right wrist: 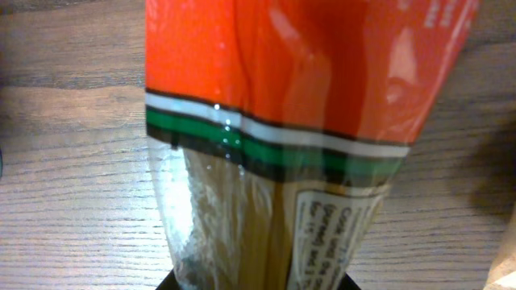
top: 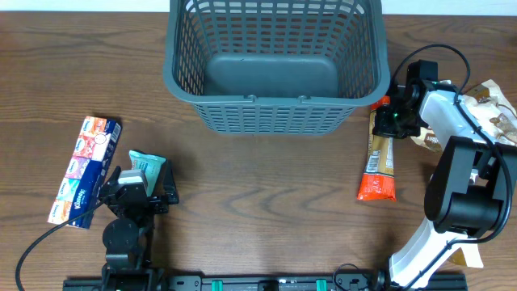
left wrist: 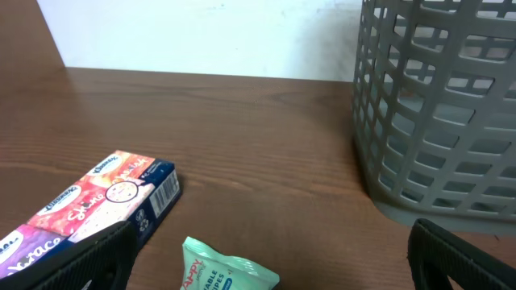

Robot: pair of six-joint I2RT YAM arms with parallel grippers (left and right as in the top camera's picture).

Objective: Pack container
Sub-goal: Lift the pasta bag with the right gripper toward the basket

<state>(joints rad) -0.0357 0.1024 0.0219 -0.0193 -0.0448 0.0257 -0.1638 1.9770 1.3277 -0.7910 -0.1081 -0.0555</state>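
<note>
Right pincer (top: pixel 389 115) sits, in the overhead view, at the far end of a long orange snack pack (top: pixel 378 166) that lies flat on the wooden table (top: pixel 258 210), just beside the right wall of the container (top: pixel 275 121). The basket stands at the back of the table in the middle, and its solid base is bare. A crumpled brown-and-white bag (top: pixel 494 113) lies beyond the right arm. The left pincer (top: pixel 140 179) is raised at the near left, over a teal wipes pack (top: pixel 148 166), with a colourful printed box (top: pixel 85 170) just beside it.

From the left wrist, both dark fingers (left wrist: pixel 76 258) stand wide apart at the bottom corners. The wipes pack lies between them, untouched, and the box lies to one side. The basket's lattice wall rises well apart on the right.

From the right wrist, the snack pack fills the frame: orange film, white and green bands, then a clear part with a printed label. This pincer grips the pack.

I judge that packing has not begun and the step in hand is picking up the first item. Next, the right pincer needs a lift clear of the rolled rim, and a short carry left over the basket.
</note>
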